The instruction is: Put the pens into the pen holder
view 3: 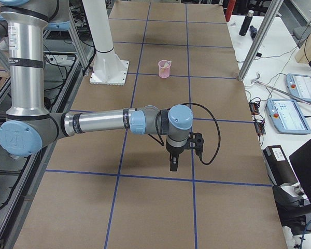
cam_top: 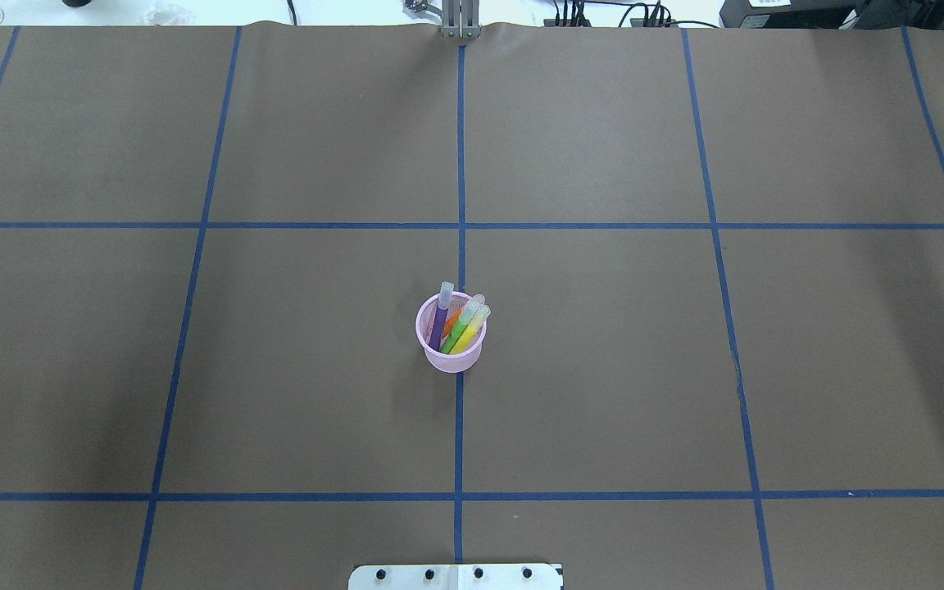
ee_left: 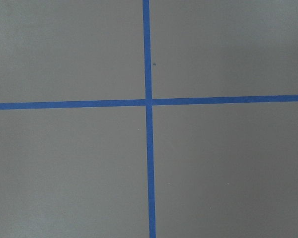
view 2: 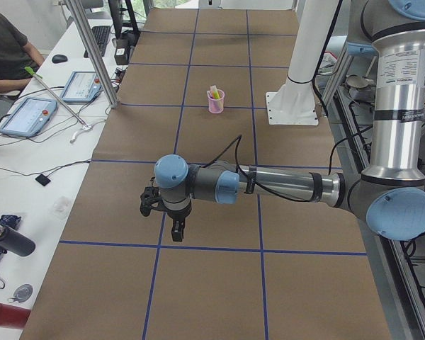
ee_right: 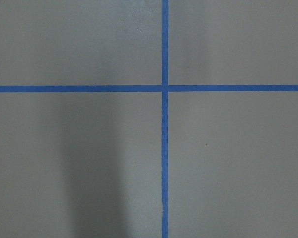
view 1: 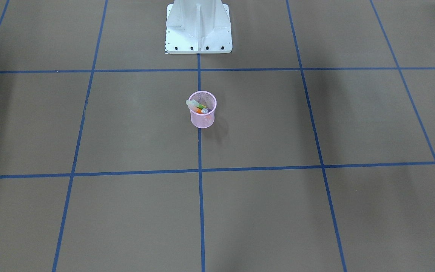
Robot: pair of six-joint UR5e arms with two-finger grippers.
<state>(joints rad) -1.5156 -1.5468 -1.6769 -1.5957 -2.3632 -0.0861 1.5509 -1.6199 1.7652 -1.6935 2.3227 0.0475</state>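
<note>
The pink mesh pen holder (cam_top: 451,358) stands upright at the middle of the table, on a blue tape line. Several pens lean inside it: a purple pen (cam_top: 440,321), an orange pen (cam_top: 454,315), a green pen (cam_top: 459,329) and a yellow pen (cam_top: 470,332), caps above the rim. The holder (view 1: 201,120) also shows in the front view. My left gripper (view 2: 177,234) hangs over the table's left end, far from the holder (view 2: 216,105). My right gripper (view 3: 172,165) hangs over the right end, equally far off. I cannot tell whether either is open or shut.
The robot's white base (view 1: 198,28) stands behind the holder. Beyond the table's far edge lie tablets (view 2: 28,117), cables and a black bottle (view 2: 7,241), and a person (view 2: 3,49) sits there. Metal posts (view 3: 256,44) rise at that edge.
</note>
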